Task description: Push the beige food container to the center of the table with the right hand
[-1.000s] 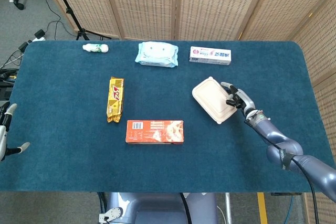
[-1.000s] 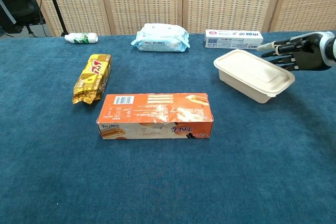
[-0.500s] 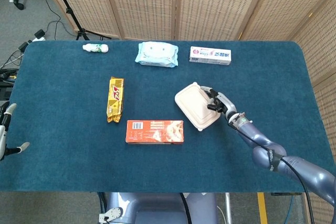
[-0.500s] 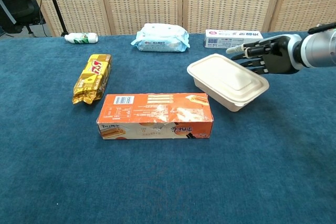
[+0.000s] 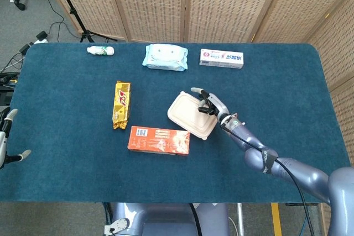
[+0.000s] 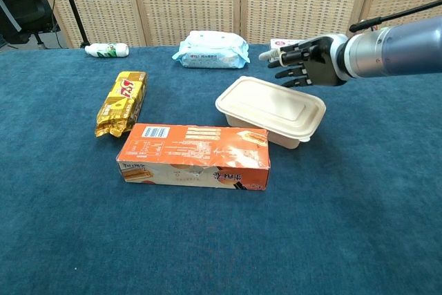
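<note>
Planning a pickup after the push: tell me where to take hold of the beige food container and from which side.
Grip the beige food container across its short width, coming from above and the right hand side. Its flat lid is low and the rim overhangs, giving fingers purchase; the orange box crowds its near-left corner.

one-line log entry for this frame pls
phase: pushing | right robot hand: fingers spread, at far side of beige food container | container: touching orange box | left robot hand: idle at table edge
</note>
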`<action>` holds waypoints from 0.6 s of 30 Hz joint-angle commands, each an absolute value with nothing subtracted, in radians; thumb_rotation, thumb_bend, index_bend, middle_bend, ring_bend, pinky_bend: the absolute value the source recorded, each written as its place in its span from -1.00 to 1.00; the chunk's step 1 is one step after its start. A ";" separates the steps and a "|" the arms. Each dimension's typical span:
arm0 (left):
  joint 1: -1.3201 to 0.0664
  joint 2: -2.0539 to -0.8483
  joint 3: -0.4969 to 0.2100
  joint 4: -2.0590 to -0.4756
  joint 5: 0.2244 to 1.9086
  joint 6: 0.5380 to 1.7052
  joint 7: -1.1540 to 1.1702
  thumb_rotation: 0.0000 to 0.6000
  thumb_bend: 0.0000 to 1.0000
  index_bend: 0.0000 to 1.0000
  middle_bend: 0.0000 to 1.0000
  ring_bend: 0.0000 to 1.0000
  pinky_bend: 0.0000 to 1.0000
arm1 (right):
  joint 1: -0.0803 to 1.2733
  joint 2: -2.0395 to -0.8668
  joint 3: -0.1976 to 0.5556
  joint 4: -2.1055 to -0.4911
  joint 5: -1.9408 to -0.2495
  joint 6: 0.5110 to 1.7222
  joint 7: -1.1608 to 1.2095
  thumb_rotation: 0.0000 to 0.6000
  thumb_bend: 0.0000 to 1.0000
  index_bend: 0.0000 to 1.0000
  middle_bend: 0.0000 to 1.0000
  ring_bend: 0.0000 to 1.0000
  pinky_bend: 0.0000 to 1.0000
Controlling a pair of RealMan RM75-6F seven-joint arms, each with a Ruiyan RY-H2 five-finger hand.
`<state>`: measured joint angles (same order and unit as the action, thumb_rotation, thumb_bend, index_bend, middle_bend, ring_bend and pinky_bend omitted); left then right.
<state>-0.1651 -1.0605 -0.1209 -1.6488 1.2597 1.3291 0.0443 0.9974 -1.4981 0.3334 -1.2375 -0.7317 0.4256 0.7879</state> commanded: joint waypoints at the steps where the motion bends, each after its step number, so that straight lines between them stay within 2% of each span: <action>1: -0.168 -1.060 -0.123 -1.644 1.253 1.322 0.040 1.00 -1.00 -1.00 -1.00 -1.00 -1.00 | 1.013 -1.469 0.352 -1.271 -0.715 0.510 0.707 1.00 1.00 -0.76 -0.97 -1.00 -1.00; 6: -0.169 -1.061 -0.123 -1.643 1.249 1.318 0.040 1.00 -1.00 -1.00 -1.00 -1.00 -1.00 | 0.970 -1.380 0.366 -1.380 -0.763 0.587 0.643 1.00 1.00 -0.76 -0.97 -1.00 -1.00; 10: -0.171 -1.064 -0.118 -1.646 1.256 1.318 0.051 1.00 -1.00 -1.00 -1.00 -1.00 -1.00 | 0.918 -1.297 0.351 -1.470 -0.841 0.605 0.610 1.00 1.00 -0.76 -0.97 -1.00 -1.00; 14: -0.170 -1.065 -0.115 -1.651 1.264 1.324 0.058 1.00 -1.00 -1.00 -1.00 -1.00 -1.00 | 0.848 -1.206 0.302 -1.542 -0.996 0.595 0.583 1.00 1.00 -0.67 -0.97 -1.00 -1.00; 18: -0.168 -1.064 -0.116 -1.653 1.262 1.328 0.053 1.00 -1.00 -1.00 -1.00 -1.00 -1.00 | 0.753 -1.125 0.222 -1.594 -1.230 0.648 0.574 1.00 0.94 -0.62 -0.98 -1.00 -1.00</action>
